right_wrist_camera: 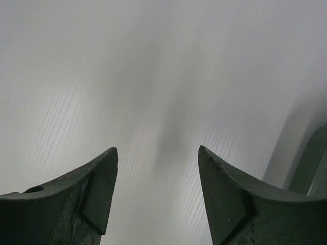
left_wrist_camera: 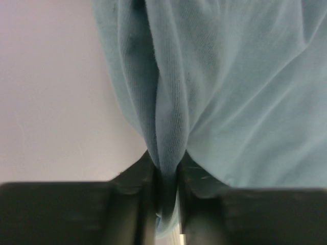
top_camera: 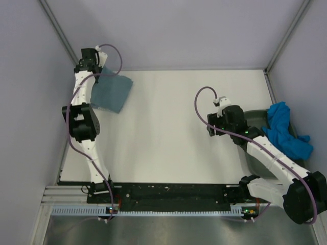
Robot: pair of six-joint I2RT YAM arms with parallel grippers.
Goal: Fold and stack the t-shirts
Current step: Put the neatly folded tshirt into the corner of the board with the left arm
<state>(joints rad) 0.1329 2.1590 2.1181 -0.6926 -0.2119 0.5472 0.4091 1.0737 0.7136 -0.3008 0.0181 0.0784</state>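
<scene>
A folded slate-teal t-shirt (top_camera: 111,92) is held up at the table's far left corner. My left gripper (top_camera: 98,71) is shut on a pinched ridge of that cloth, which covers the middle and right of the left wrist view (left_wrist_camera: 225,92) and runs down between the jaws (left_wrist_camera: 166,176). A crumpled bright blue t-shirt (top_camera: 285,130) hangs over the dark tray (top_camera: 255,155) at the right edge. My right gripper (top_camera: 213,130) is open and empty above the bare table, left of the tray; its fingers (right_wrist_camera: 99,191) frame the white tabletop (right_wrist_camera: 158,102). The NIH shirt is not in view.
Grey enclosure walls (top_camera: 168,30) stand at the back and both sides. The dark tray's rim shows at the right edge of the right wrist view (right_wrist_camera: 311,163). The arms' base rail (top_camera: 168,196) runs along the near edge.
</scene>
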